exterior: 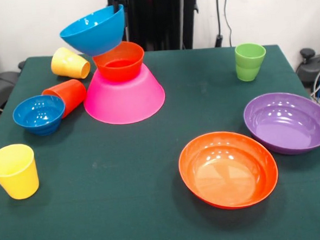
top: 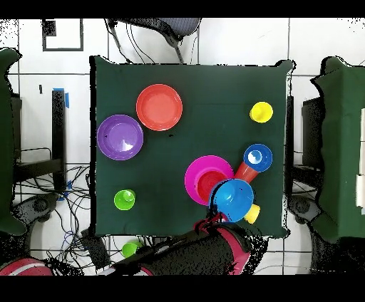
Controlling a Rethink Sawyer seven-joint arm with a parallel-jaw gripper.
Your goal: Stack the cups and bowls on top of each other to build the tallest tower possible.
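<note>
The tower's base is the large pink bowl (exterior: 124, 97) (top: 194, 174), upside down, with the small orange bowl (exterior: 119, 62) (top: 208, 182) upright on it. The medium blue bowl (exterior: 93, 30) (top: 233, 199) hangs tilted above, its lower side touching the orange bowl's rim. My gripper (exterior: 121, 2) at the top edge is shut on the blue bowl's raised rim. An orange-red cup (exterior: 67, 96) lies on its side between the pink bowl and the small blue bowl (exterior: 39, 114). One yellow cup (exterior: 69, 63) lies behind; another (exterior: 15, 171) stands upright near the front left.
The green cup (exterior: 250, 61) stands at the far right. The wide purple bowl (exterior: 288, 122) and wide orange bowl (exterior: 228, 169) sit upright at the right. The arm (top: 192, 251) reaches in over the table's edge in the overhead view.
</note>
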